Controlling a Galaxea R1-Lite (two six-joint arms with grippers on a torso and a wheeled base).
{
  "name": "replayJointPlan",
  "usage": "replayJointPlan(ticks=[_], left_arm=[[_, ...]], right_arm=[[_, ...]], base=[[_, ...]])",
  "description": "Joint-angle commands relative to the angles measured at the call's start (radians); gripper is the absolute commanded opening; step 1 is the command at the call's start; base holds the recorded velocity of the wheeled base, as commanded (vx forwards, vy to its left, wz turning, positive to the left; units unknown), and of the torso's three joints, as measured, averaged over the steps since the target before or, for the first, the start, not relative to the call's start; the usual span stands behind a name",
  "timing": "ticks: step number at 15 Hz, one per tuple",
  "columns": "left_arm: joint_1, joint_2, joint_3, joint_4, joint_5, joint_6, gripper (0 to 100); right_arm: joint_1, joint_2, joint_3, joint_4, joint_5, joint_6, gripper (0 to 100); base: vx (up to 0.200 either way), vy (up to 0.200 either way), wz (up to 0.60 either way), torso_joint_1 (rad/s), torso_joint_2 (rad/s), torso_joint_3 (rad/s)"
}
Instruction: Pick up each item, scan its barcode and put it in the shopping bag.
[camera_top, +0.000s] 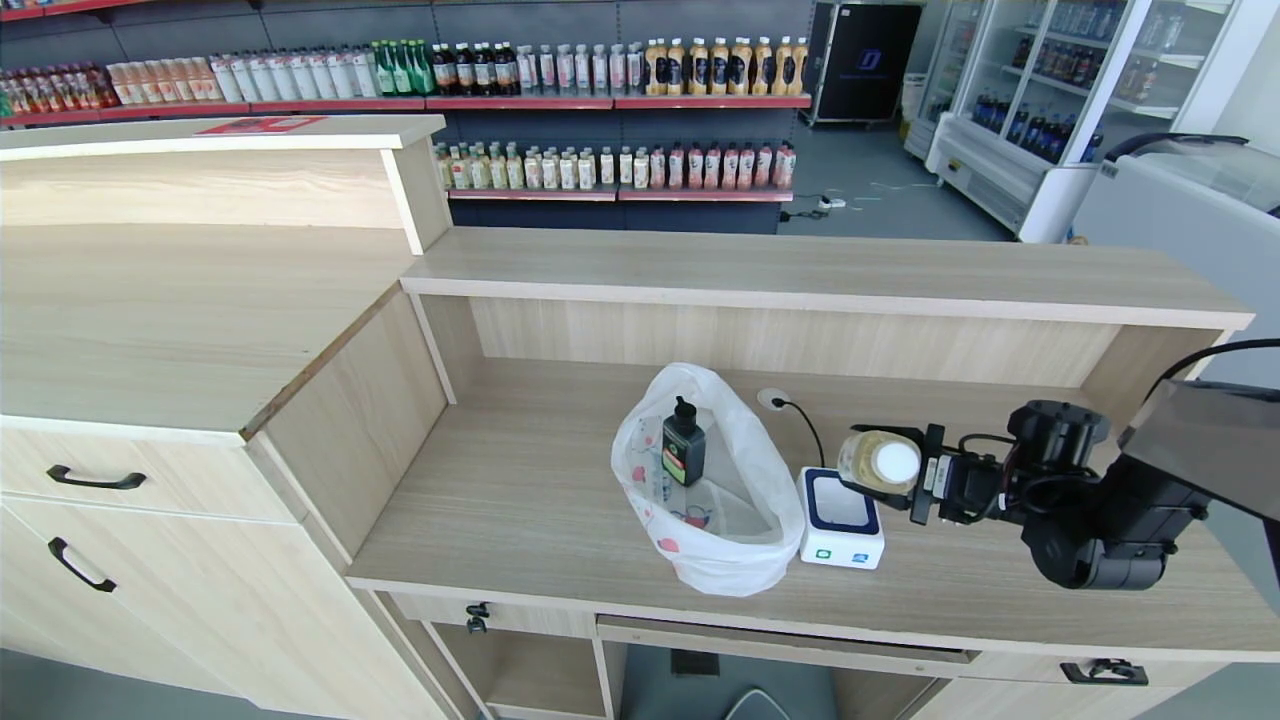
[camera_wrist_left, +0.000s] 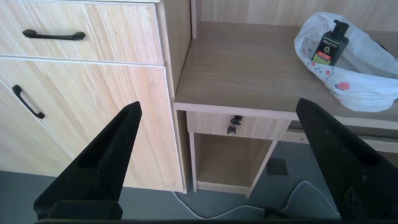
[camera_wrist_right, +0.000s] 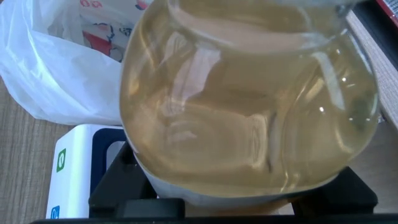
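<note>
Bottle (camera_top: 874, 460) of pale yellow liquid with a white cap is held cap up in the clamped right gripper (camera_top: 898, 466), just above the far right corner of the white box-shaped scanner (camera_top: 840, 518) on the wooden counter (camera_top: 520, 500), the head view shows. Left of the scanner, a crumpled white plastic shopping bag (camera_top: 722, 562) holds an upright black pump bottle (camera_top: 683, 446).

From the left wrist, the left gripper (camera_wrist_left: 217, 103) hangs wide open and empty before the counter's near left drawers (camera_wrist_left: 81, 43).

From the right wrist, the rounded, clear bottle sits over the scanner beside the bag.
</note>
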Motion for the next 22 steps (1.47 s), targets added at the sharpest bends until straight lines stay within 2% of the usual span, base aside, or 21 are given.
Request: replayJointPlan(ticks=[1,22], left_arm=[[0.000,0.002,0.000,0.000,0.000,0.000,100],[0.000,0.002,0.000,0.000,0.000,0.000,100]], right_arm=[[0.005,0.008,-0.003,-0.001,0.000,0.000,0],[0.034,0.039,-0.054,0.001,0.000,0.026,0]], base=[[0.000,0.000,0.00,0.000,0.00,0.000],[0.000,0.000,0.00,0.000,0.00,0.000]])
